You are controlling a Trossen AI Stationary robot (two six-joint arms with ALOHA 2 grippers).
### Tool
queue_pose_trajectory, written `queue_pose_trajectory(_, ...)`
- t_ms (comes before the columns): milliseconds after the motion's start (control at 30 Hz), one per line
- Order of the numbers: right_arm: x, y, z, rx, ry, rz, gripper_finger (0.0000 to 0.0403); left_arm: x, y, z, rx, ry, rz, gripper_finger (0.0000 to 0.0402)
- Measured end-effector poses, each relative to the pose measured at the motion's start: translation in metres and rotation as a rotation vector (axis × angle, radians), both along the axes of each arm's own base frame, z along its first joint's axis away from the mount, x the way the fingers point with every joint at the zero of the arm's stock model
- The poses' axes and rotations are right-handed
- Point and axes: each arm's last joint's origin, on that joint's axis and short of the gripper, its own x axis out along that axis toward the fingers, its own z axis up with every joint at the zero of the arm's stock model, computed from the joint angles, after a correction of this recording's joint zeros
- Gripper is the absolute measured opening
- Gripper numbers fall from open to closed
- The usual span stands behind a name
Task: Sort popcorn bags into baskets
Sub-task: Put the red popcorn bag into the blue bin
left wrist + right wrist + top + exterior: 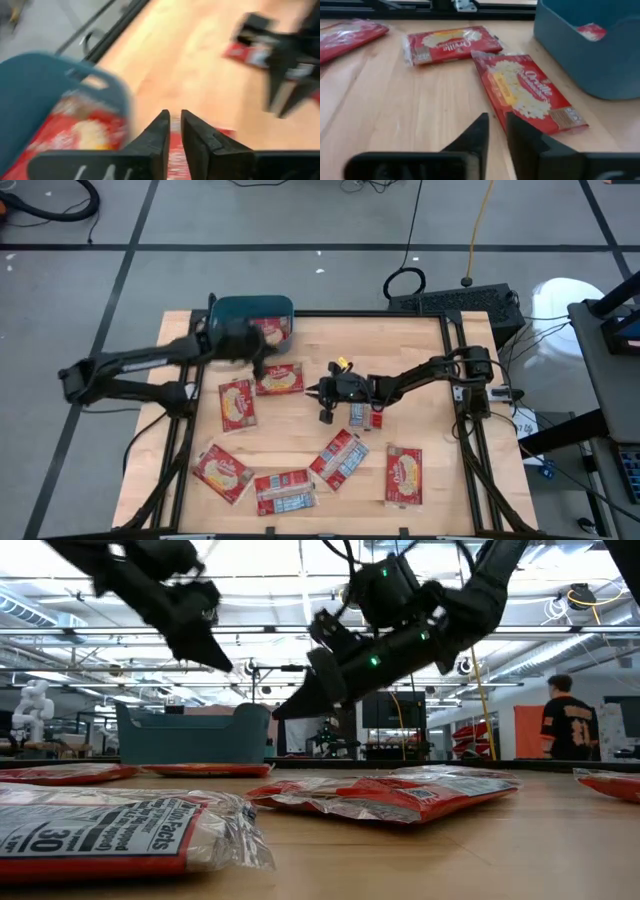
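Packet [110, 832] — "30", bag [527, 90] — "Orville"

Bright, even light falls from ceiling strips [300, 635] seen in the low view; shadows on the table [420, 390] are soft; the left wrist view is smeared with motion blur; the nearest bag [110, 830] looks soft.

The bags [237, 403] are red, with a yellow-cream popcorn picture on one face and pale blue-white print on the other [339, 459]. The bin [250, 310] is teal-blue. The table [440, 480] is light wood. Both arms are dark.
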Motion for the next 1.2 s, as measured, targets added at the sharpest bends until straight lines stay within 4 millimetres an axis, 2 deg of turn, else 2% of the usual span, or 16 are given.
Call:
queue_pose_trajectory(100, 0.010, 0.010, 0.010, -0.022, 0.029, -0.038, 0.0101, -0.011, -0.030, -0.012, 0.011, -0.081, -0.078, 0.0037)
queue_pose_trajectory(233, 0.023, 0.015, 0.020, -0.069, 0.117, -0.098, 0.0153, -0.025, -0.060, -0.030, -0.025, -0.158, -0.100, 0.0037)
queue_pose_trajectory(333, 0.023, 0.015, 0.014, -0.086, 0.186, -0.106, 0.0180, -0.031, -0.078, -0.043, -0.045, -0.186, -0.110, 0.0037)
queue_pose_trajectory(400, 0.027, 0.013, 0.010, -0.083, 0.172, -0.107, 0.0190, -0.033, -0.089, -0.050, -0.046, -0.188, -0.124, 0.0037)
queue_pose_trajectory(467, 0.027, 0.013, 0.007, -0.084, 0.184, -0.107, 0.0193, -0.033, -0.100, -0.053, -0.035, -0.177, -0.146, 0.0037)
queue_pose_trajectory(600, 0.032, 0.014, -0.014, -0.063, 0.209, -0.146, 0.0191, -0.035, -0.118, -0.055, 0.034, -0.175, -0.143, 0.0037)
queue_pose_trajectory(833, 0.046, 0.012, -0.041, -0.089, 0.263, -0.159, 0.0188, -0.035, -0.129, -0.056, 0.070, -0.173, -0.157, 0.0037)
queue_pose_trajectory(1033, 0.046, 0.009, -0.044, -0.174, 0.280, -0.275, 0.0187, -0.036, -0.129, -0.058, 0.097, -0.154, -0.136, 0.0037)
queue_pose_trajectory(1200, 0.047, -0.001, -0.042, -0.220, 0.289, -0.249, 0.0172, -0.036, -0.126, -0.058, 0.141, -0.149, -0.100, 0.0037)
